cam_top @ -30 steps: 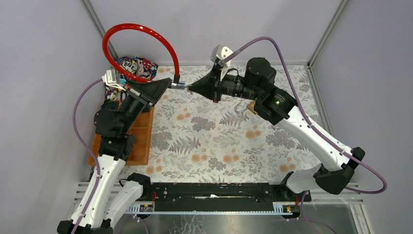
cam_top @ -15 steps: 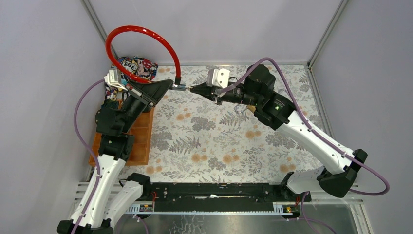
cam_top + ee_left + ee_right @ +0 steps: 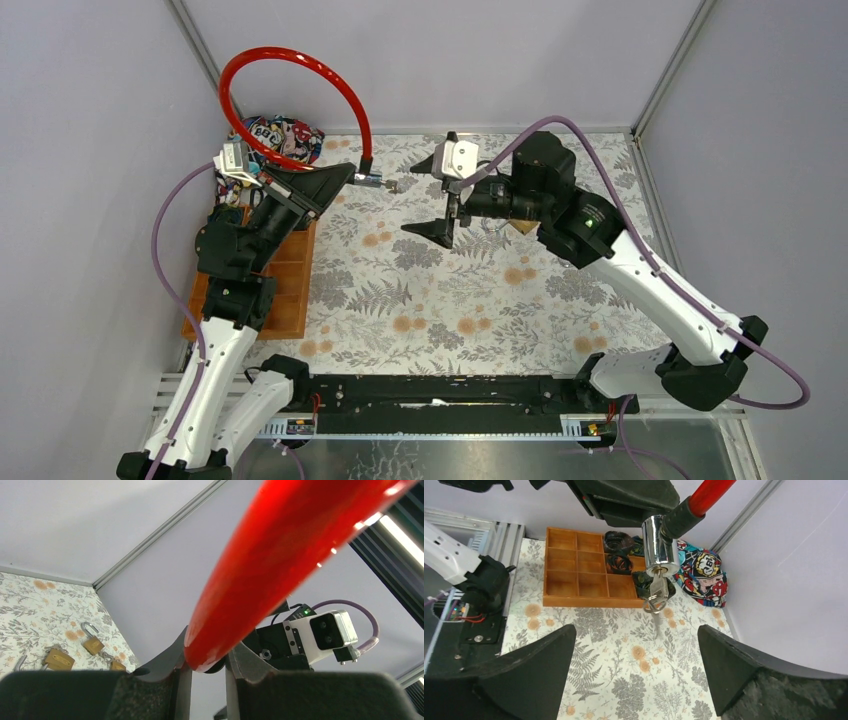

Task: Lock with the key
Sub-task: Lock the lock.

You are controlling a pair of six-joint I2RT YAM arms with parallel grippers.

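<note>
A red cable lock (image 3: pixel 296 62) loops up over the back left of the table. My left gripper (image 3: pixel 350 176) is shut on the cable just behind the lock's chrome cylinder (image 3: pixel 658 550), and the red cable (image 3: pixel 300 555) runs between the jaws (image 3: pixel 205 672). The key (image 3: pixel 656 587) sits in the cylinder's end, with a ring and a second key hanging below it. The same key (image 3: pixel 386 184) sticks out to the right in the top view. My right gripper (image 3: pixel 412 198) stands wide open a short way right of the key, touching nothing, with its fingers (image 3: pixel 546 650) spread either side of bare cloth.
A wooden compartment tray (image 3: pixel 574 567) with black items lies at the left edge, under the left arm. A colourful pouch (image 3: pixel 701 575) sits in the back left corner. Brass padlocks (image 3: pixel 92 643) lie on the floral cloth near the right arm's wrist.
My right gripper, which was shut on the key, has opened wide and drawn back to the right, leaving the key in the cylinder. The left arm has held still.
</note>
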